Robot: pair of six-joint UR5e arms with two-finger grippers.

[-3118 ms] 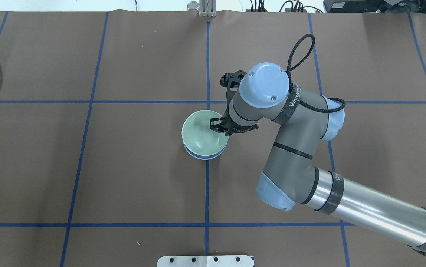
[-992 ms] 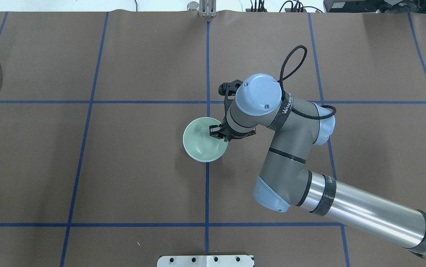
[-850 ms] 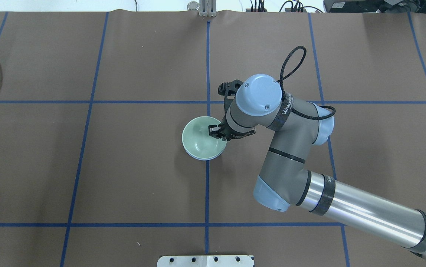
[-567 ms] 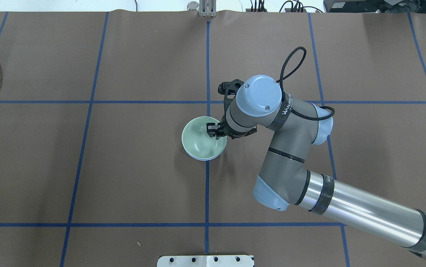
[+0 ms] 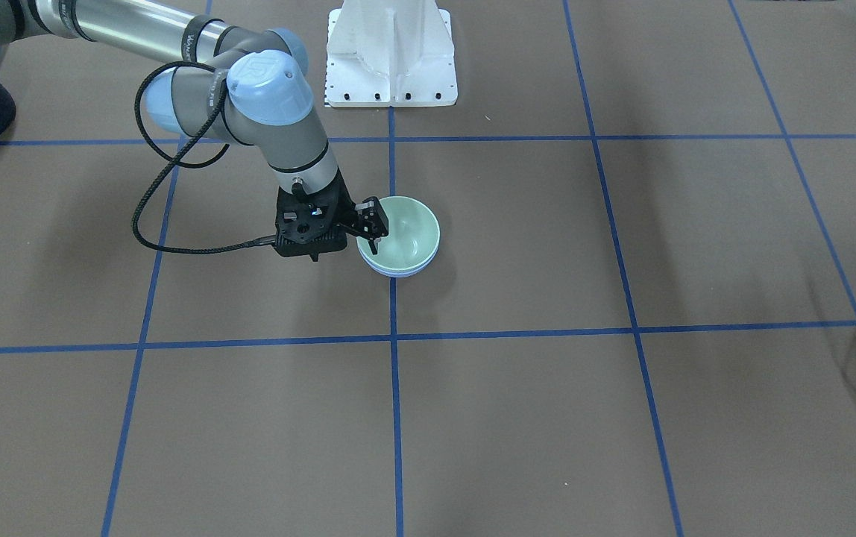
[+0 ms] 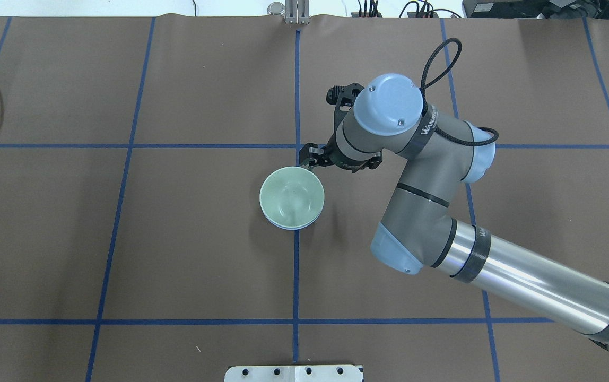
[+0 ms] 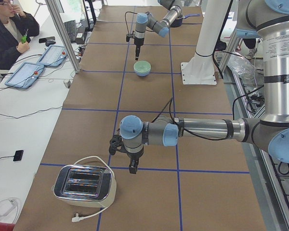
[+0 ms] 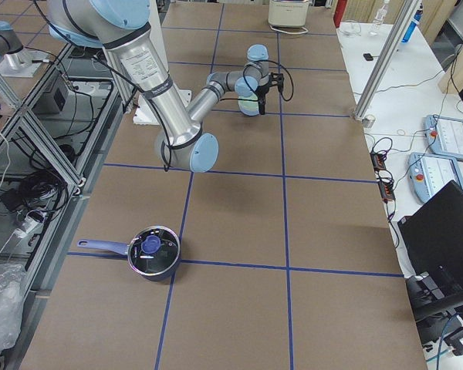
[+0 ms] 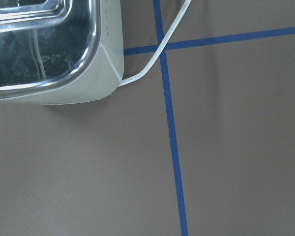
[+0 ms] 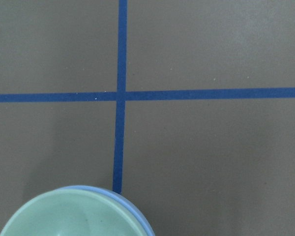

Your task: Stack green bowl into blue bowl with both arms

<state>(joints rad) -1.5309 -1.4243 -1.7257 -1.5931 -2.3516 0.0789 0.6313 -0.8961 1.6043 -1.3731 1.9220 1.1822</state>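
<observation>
The pale green bowl (image 6: 292,197) sits nested inside the blue bowl (image 6: 289,227) at the table's middle; only a thin blue rim shows under it. The stack also shows in the front view (image 5: 402,233) and in the right wrist view (image 10: 69,216), with the blue rim (image 10: 133,210) beside it. My right gripper (image 6: 312,157) is open and empty, apart from the bowls, just beyond their far right rim; it shows beside them in the front view (image 5: 373,224). My left gripper (image 7: 131,165) shows only in the left side view, by the toaster; I cannot tell whether it is open or shut.
A silver toaster (image 7: 85,186) with a white cable stands at the table's left end and fills the left wrist view's corner (image 9: 44,44). A dark pot (image 8: 153,252) sits at the right end. The white pedestal (image 5: 391,52) stands at the robot's edge.
My right gripper lowered the green bowl into the blue one, let go of its rim, then moved toward the far side. The bowls stay stacked.
</observation>
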